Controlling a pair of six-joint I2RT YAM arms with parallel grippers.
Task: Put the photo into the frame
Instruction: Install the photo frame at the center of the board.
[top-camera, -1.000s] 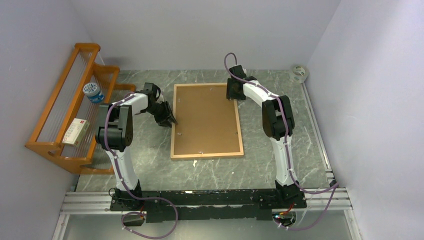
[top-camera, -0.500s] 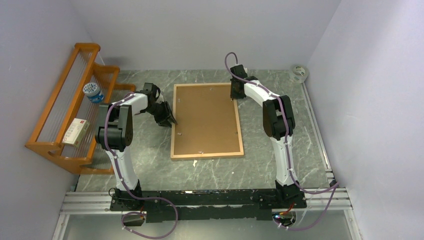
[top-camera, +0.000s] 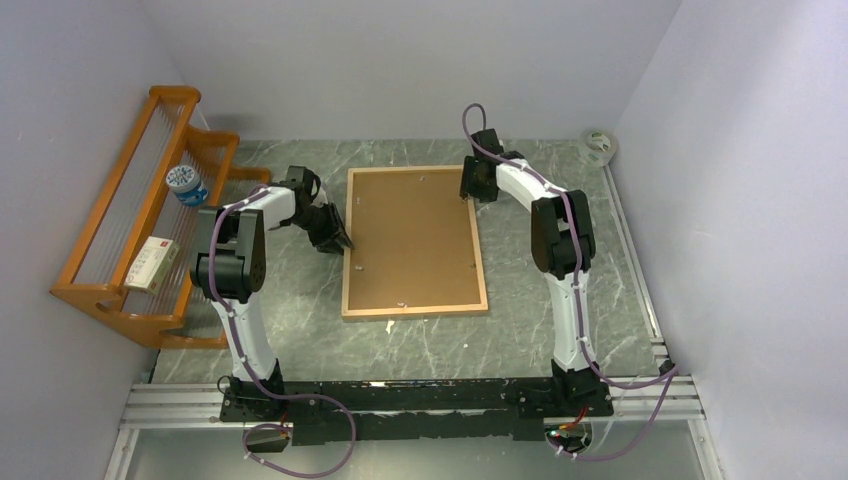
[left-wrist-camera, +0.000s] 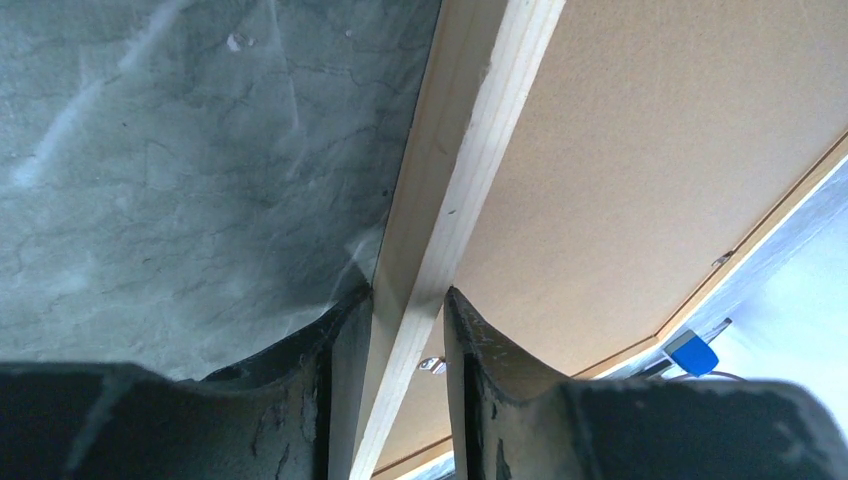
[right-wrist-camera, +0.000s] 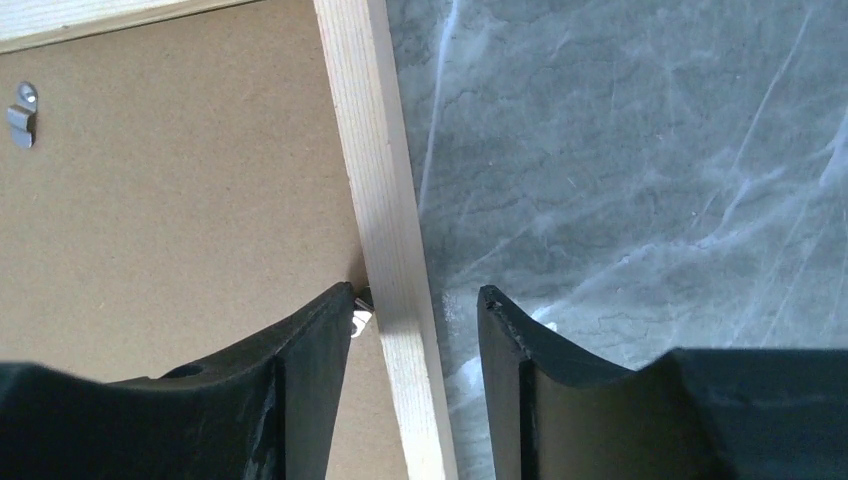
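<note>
Light-wood frame (top-camera: 415, 311) lying flat at centre of the marbled table (top-camera: 520, 330), brown backing board (top-camera: 412, 235) facing up, left gripper (top-camera: 343, 243) clamped on its left rail, right gripper (top-camera: 470, 192) released, loosely straddling the right rail near the upper right corner.

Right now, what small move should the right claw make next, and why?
Probably close the right claw on the right rail of the frame. It straddles that rail with a gap on the outer side, while the left claw pinches the left rail. Then both could perhaps lift it.
</note>
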